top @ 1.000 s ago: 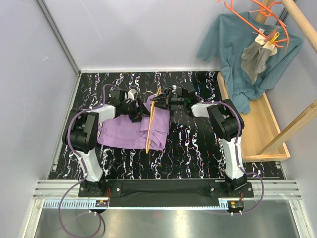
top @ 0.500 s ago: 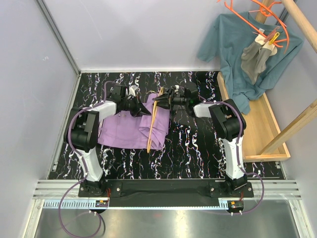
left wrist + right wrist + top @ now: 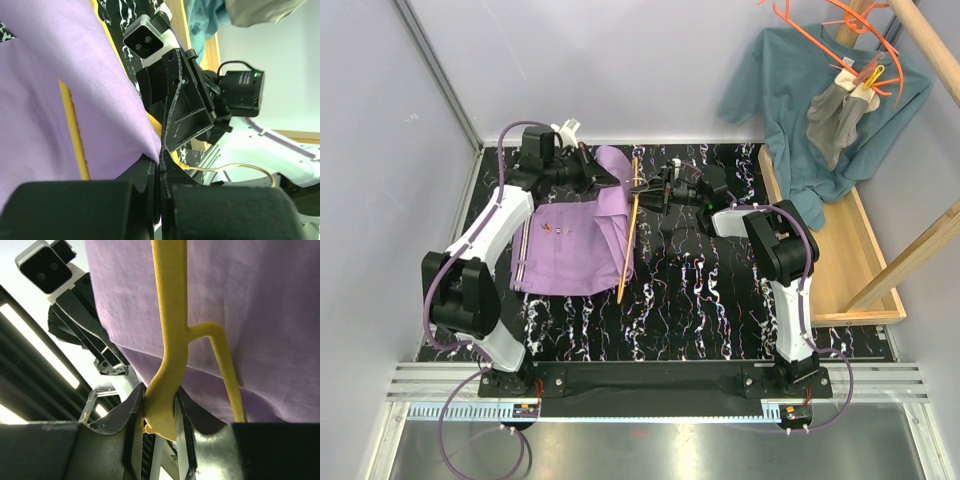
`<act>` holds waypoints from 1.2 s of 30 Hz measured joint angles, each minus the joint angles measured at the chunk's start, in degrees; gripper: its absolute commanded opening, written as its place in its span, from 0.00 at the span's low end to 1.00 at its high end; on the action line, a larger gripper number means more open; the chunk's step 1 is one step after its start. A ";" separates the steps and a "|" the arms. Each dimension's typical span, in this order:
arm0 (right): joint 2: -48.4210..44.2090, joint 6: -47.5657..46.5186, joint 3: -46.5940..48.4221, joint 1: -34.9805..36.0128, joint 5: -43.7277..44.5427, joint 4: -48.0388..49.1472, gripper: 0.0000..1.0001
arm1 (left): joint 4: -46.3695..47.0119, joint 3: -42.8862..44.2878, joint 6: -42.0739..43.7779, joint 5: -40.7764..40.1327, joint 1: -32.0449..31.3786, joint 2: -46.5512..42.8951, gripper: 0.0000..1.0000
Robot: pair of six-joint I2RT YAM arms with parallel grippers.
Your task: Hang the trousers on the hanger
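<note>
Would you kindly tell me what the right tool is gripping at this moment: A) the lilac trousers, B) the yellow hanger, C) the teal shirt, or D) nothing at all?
B: in the right wrist view, the right tool is clamped on the yellow hanger, and the trousers are only the backdrop behind it.

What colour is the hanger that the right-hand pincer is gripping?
The hanger is yellow, clearest in the right wrist view against the lilac trousers.
</note>
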 measured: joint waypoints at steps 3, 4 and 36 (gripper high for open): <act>0.00 1.01 0.68 -0.04 -0.11 1.36 0.00 | -1.60 1.14 -1.09 -0.87 0.24 -0.52 0.00; 0.02 1.22 1.01 -0.04 -0.11 1.51 0.00 | -2.51 1.86 -1.20 -1.33 0.31 -0.52 0.00; 8.44 -0.28 5.42 0.57 3.08 0.07 0.00 | -6.91 10.75 -5.62 -2.47 2.29 -4.74 0.00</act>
